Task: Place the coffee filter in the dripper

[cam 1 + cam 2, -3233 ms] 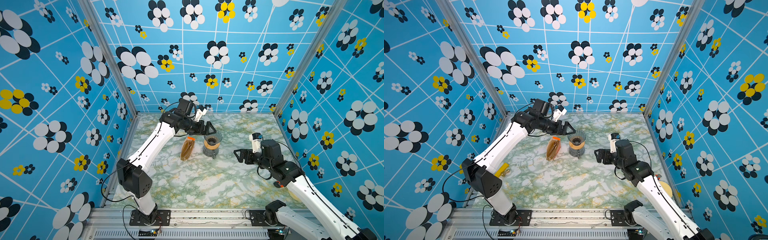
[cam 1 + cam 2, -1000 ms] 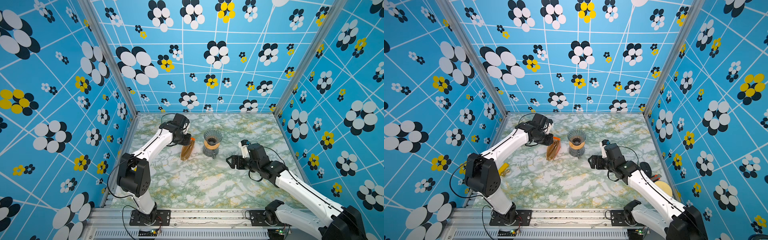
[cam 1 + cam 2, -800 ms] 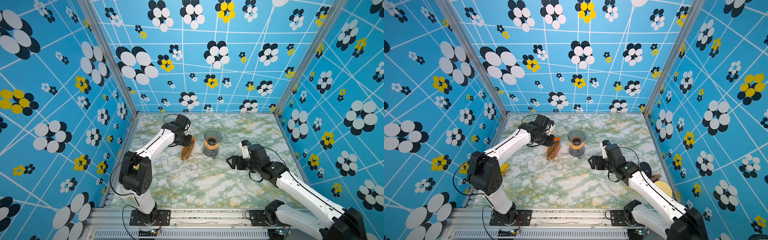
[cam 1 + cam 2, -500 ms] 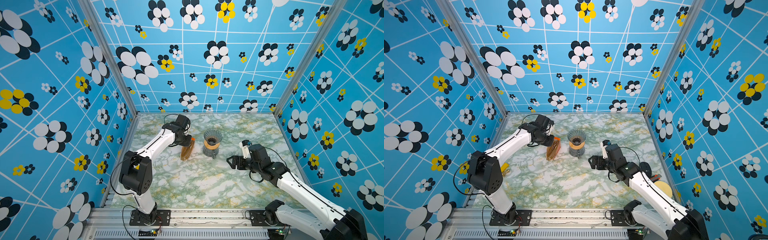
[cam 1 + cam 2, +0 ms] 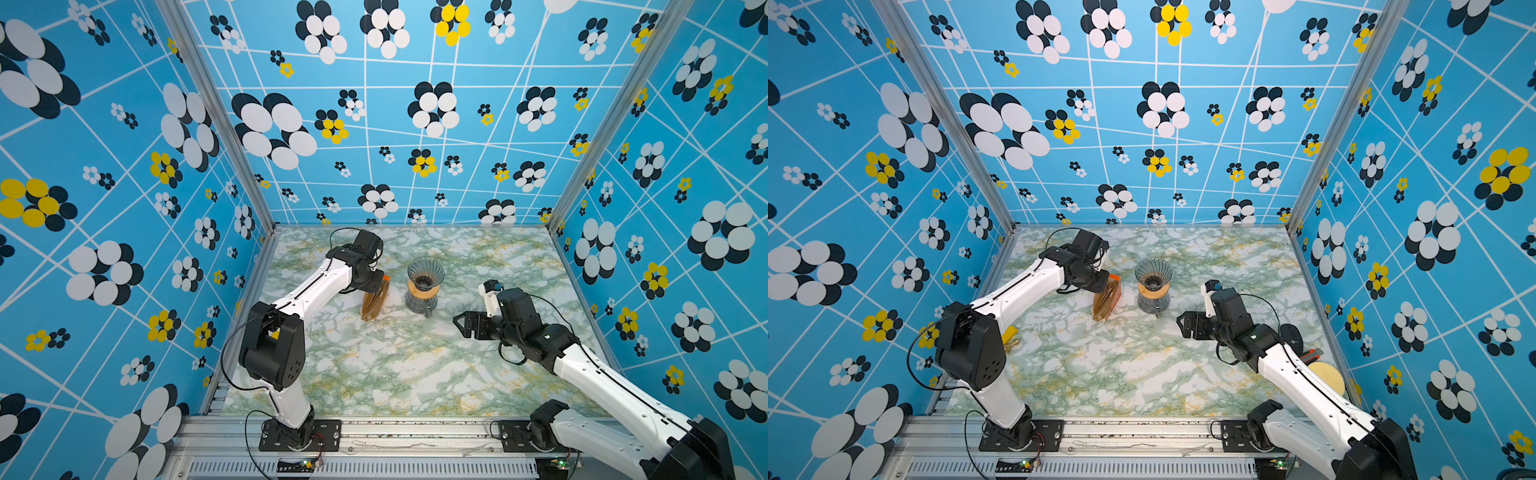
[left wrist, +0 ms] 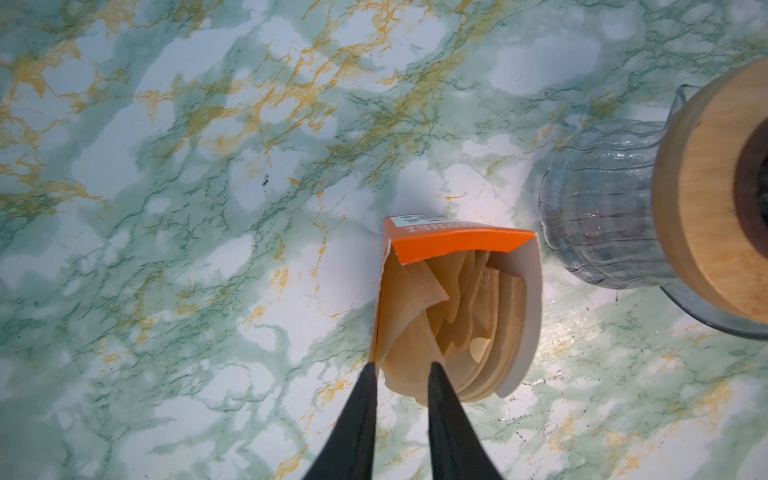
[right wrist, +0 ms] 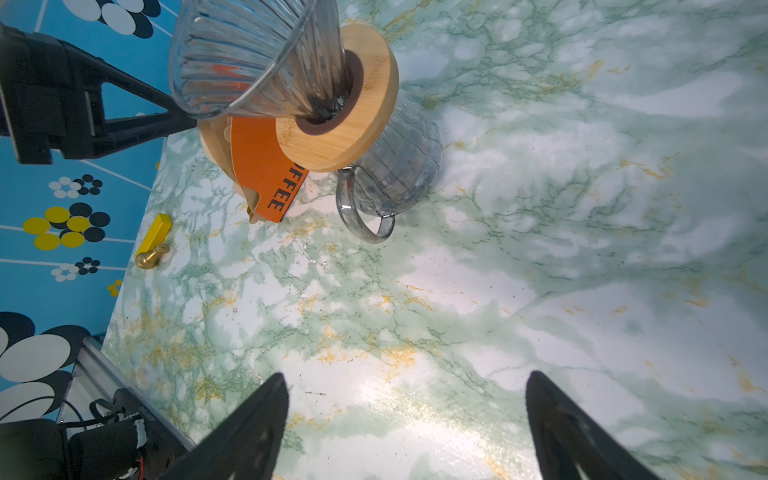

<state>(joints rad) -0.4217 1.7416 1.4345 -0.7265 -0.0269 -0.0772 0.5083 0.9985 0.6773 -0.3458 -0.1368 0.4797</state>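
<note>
The clear ribbed glass dripper [image 5: 426,272] [image 5: 1153,270] [image 7: 249,54] stands empty on a wooden ring over a glass jug. Left of it leans an orange-tagged packet [image 5: 375,303] [image 5: 1108,301] [image 6: 457,311] of stacked tan filters. My left gripper [image 6: 402,365] [image 5: 372,286] is at the packet's mouth with its jaws narrowly apart. One finger is outside the packet's wall, the other among the papers. The front coffee filter [image 6: 409,345] lies between them. My right gripper [image 7: 409,376] [image 5: 463,326] hangs wide open and empty, right of the jug.
The wooden ring [image 5: 423,289] sits on the jug [image 7: 395,166], whose handle points toward my right gripper. A small yellow-and-brass piece [image 7: 151,245] [image 5: 1009,334] lies by the left wall. A tan disc [image 5: 1327,376] and a black puck [image 5: 1292,334] lie near the right wall.
The left gripper came down and left from above the dripper's side to the packet's mouth and is still moving slowly there. The right arm moved lower and a little left, then held still.
</note>
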